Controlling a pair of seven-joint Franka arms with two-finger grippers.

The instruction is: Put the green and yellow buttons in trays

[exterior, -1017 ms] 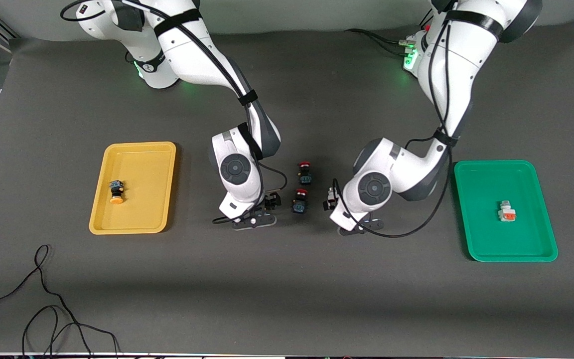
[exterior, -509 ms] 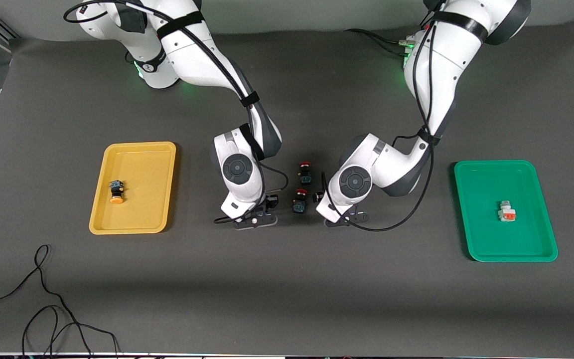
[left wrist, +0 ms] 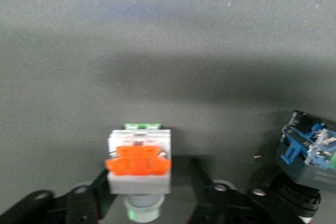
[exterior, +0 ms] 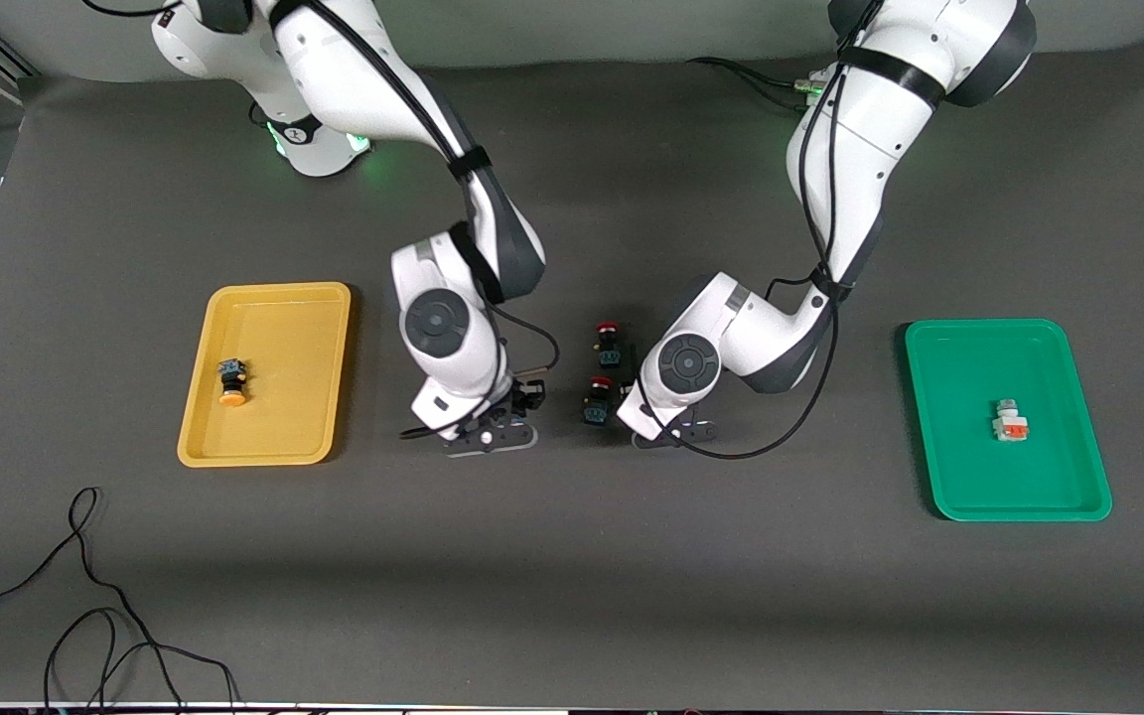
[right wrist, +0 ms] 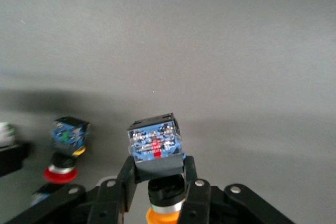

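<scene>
- The right gripper [right wrist: 157,187], already lifted over the middle of the dark grey table [exterior: 572,576], has its fingers [right wrist: 128,179] pinched onto a black-bodied switch with a yellow-orange cap [right wrist: 156,150]; the grip looks firm on the body just above the cap
- The left gripper [left wrist: 152,192] straddles a white blocky switch with an orange face [left wrist: 139,162]; its jaws sit just beside the block, and I cannot tell whether they bear on it
- A second yellow-capped switch [exterior: 231,382] lies in the shallow yellow plastic tray [exterior: 264,452], a second white one [exterior: 1008,422] in the shallow green plastic tray [exterior: 1019,506]
- Two red-capped black switches [exterior: 602,387] stand between the grippers and should stay put
- Likely best: confirm the left grip before lifting, raise both straight up clear of the red caps, then carry each to its tray and set it beside its twin without knocking it
</scene>
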